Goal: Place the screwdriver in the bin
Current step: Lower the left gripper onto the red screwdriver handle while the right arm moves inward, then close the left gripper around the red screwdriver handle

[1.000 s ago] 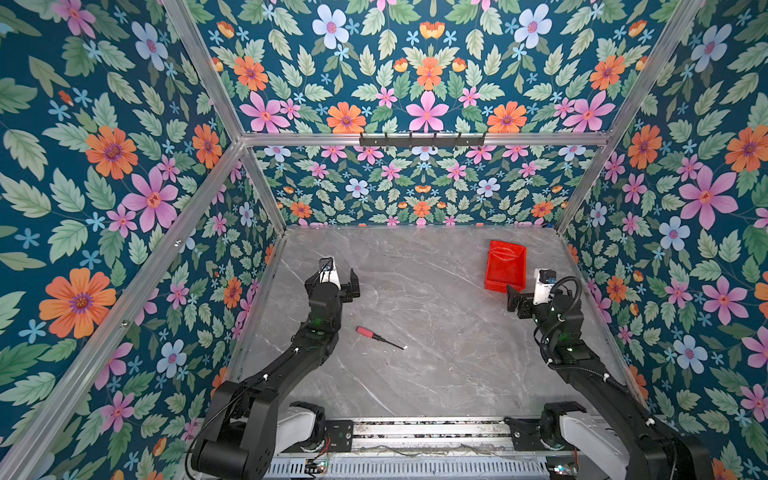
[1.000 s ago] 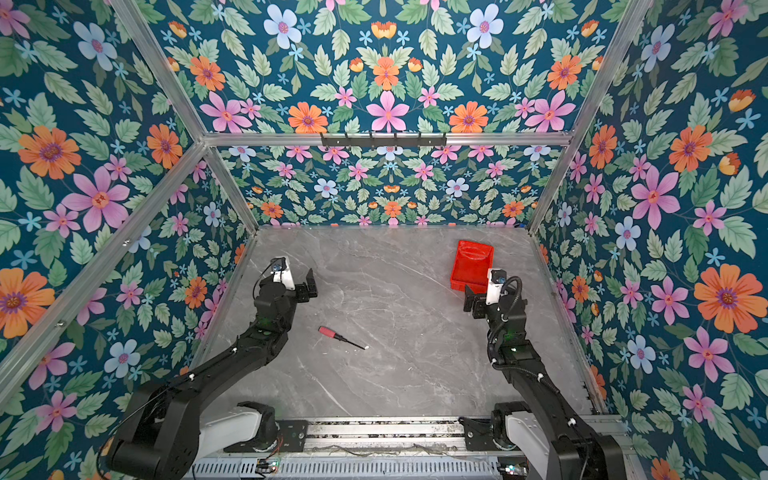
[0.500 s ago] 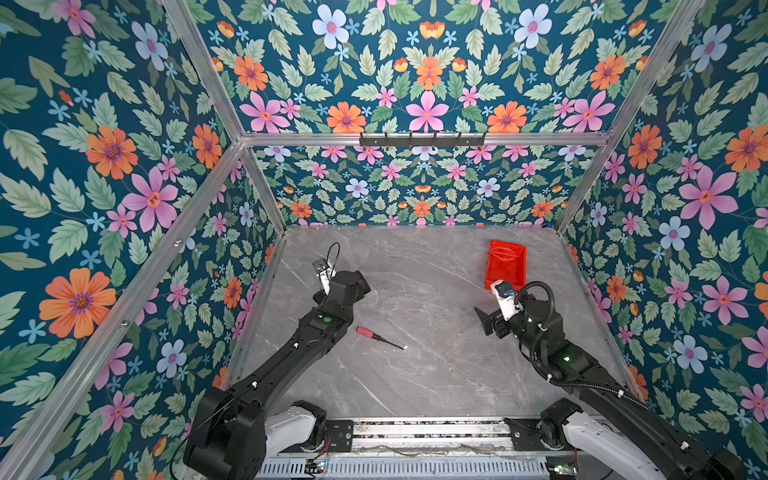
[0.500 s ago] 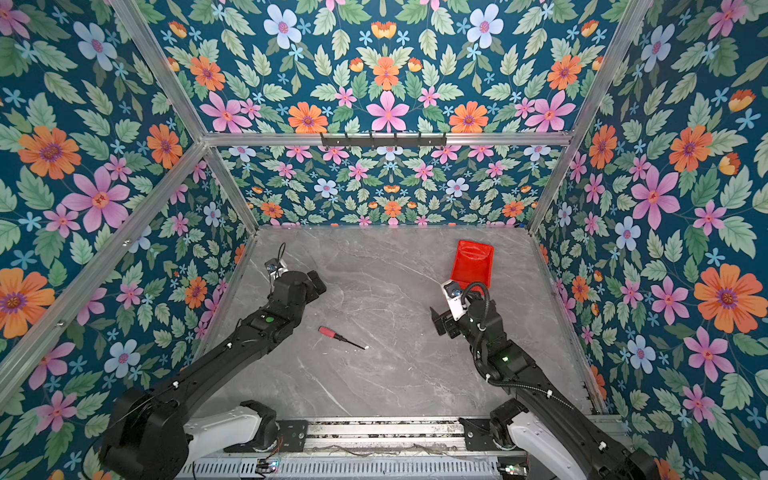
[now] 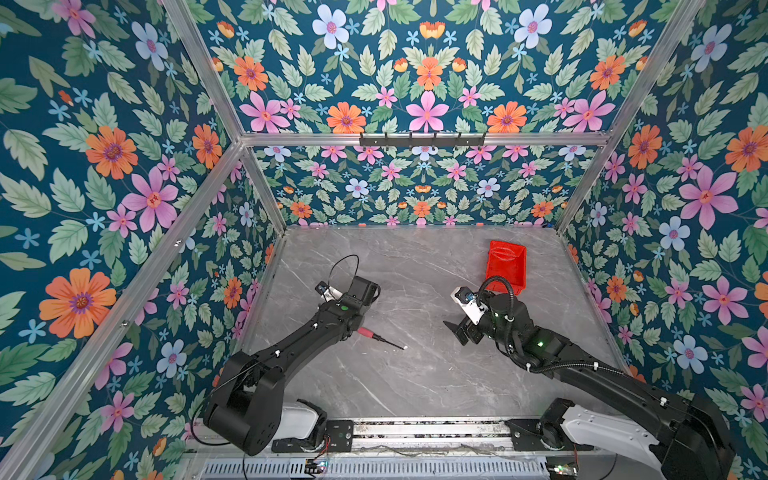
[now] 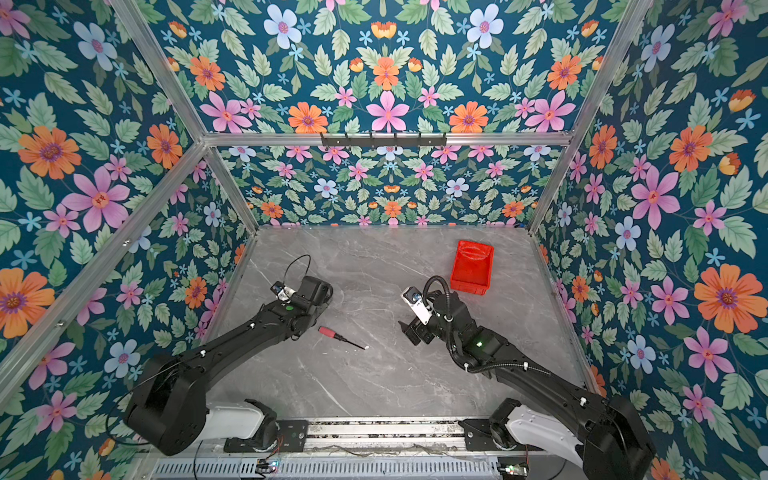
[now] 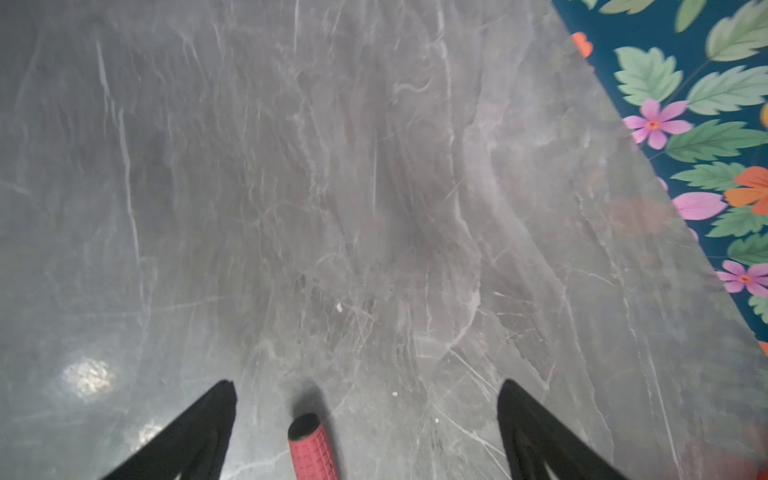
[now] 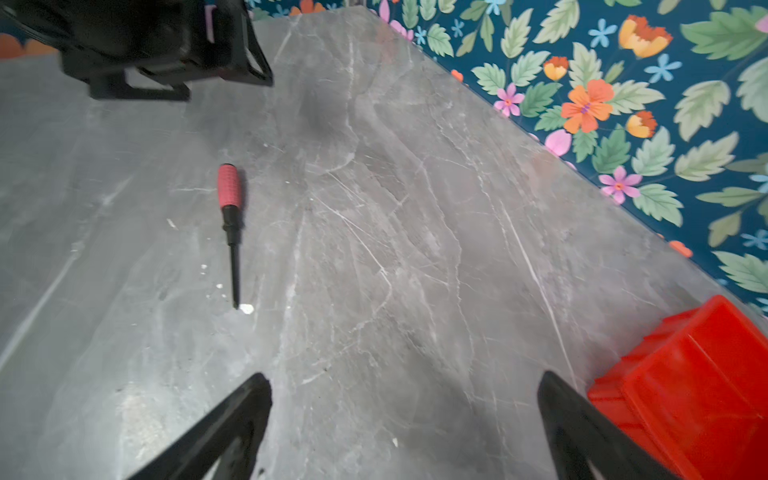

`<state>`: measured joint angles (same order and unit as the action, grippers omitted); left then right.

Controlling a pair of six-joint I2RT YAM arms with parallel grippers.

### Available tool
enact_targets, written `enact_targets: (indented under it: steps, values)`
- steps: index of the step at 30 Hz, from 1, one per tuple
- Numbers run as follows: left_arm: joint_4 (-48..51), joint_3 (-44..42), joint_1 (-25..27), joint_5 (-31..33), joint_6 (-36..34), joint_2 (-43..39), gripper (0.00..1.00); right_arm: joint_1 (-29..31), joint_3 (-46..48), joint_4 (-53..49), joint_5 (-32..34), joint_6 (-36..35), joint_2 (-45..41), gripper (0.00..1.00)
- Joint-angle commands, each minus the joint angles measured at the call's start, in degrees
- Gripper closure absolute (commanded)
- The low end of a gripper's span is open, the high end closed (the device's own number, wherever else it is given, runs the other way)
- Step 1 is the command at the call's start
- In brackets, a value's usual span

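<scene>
Screwdriver (image 7: pixel 312 451) just under spread left gripper (image 7: pixel 365 384)

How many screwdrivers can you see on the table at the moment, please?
1. The screwdriver lies flat on the table, left of centre, its handle below the open left gripper's fingers, far from the bin. None seems hidden.

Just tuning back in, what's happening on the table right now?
The left gripper, jaws open, is poised over the handle end of the screwdriver, which lies flat on the table, not yet gripped. The right gripper hovers open and empty near the bin, which has nothing in it.
</scene>
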<state>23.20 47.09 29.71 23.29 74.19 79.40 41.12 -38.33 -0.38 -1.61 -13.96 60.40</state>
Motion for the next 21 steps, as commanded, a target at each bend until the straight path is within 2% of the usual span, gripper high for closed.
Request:
enact_targets:
  steps: [1, 4, 11, 17, 21]
  values:
    - [2.7, 0.3, 0.0, -4.1, 7.0, 3.0, 0.04, 0.3, -1.2, 0.1, -5.5, 0.1, 0.8, 0.01]
    - [4.4, 1.3, 0.0, -6.1, 9.1, 5.9, 0.06, 0.5, -1.7, -0.7, -7.8, 0.3, 1.0, 0.01]
    - [5.5, 3.4, 0.0, -10.0, 9.3, 10.7, 0.08, 0.6, -1.8, -1.0, -9.4, 1.0, 1.4, 0.01]
    - [5.2, 3.2, 0.1, -14.1, 11.8, 12.4, 0.13, 0.7, -1.7, -0.9, -9.3, 1.1, 1.6, 0.01]
    - [5.2, 2.9, 0.1, -14.9, 12.7, 13.3, 0.20, 0.7, -1.7, -0.8, -9.2, 1.2, 1.6, 0.01]
